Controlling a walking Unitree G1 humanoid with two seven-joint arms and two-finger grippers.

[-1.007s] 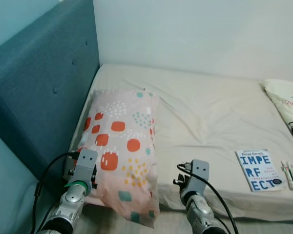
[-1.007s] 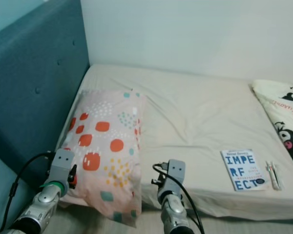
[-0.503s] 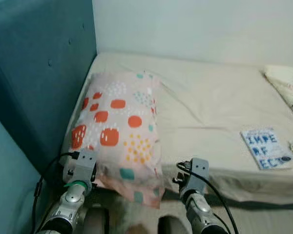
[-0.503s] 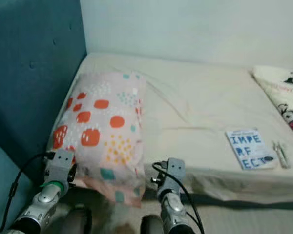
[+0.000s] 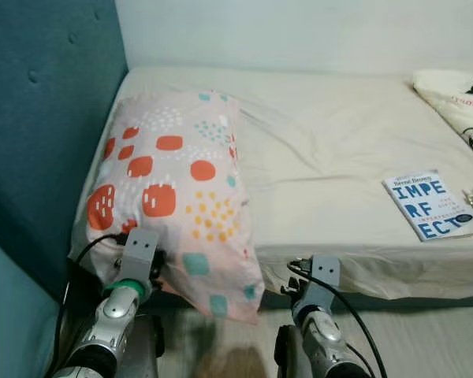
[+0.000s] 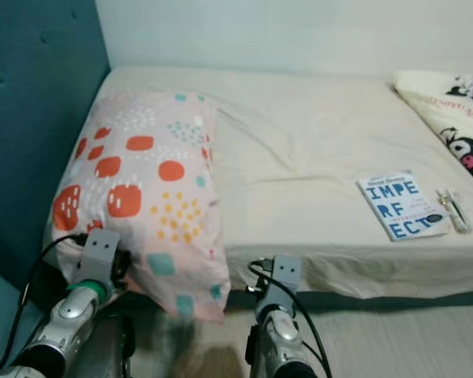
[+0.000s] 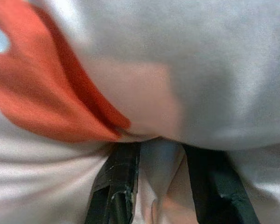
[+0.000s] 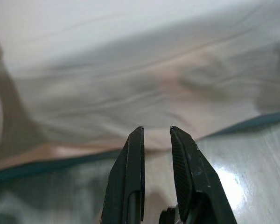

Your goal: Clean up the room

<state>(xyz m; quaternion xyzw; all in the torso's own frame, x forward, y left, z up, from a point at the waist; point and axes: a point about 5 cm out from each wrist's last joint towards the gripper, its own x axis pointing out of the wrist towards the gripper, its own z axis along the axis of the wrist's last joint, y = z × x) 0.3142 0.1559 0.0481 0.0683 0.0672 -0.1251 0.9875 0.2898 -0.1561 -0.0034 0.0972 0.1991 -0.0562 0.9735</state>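
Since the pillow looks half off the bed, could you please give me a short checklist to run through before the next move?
1. Left tool has the pillow: ok, pillow fabric is pinched between its fingers.
2. Pillow fully supported by the bed: not ok, its near corner hangs over the front edge.
3. Right tool free: ok, nothing between its narrowly parted fingers, pointing at the sheet at the bed's edge.
4. Book away from the pillow: ok, it lies flat, far to the right.
5. Pens secure: cannot tell, they lie close to the front edge.
6. Headboard side ready: ok, the pillow lies alongside it.
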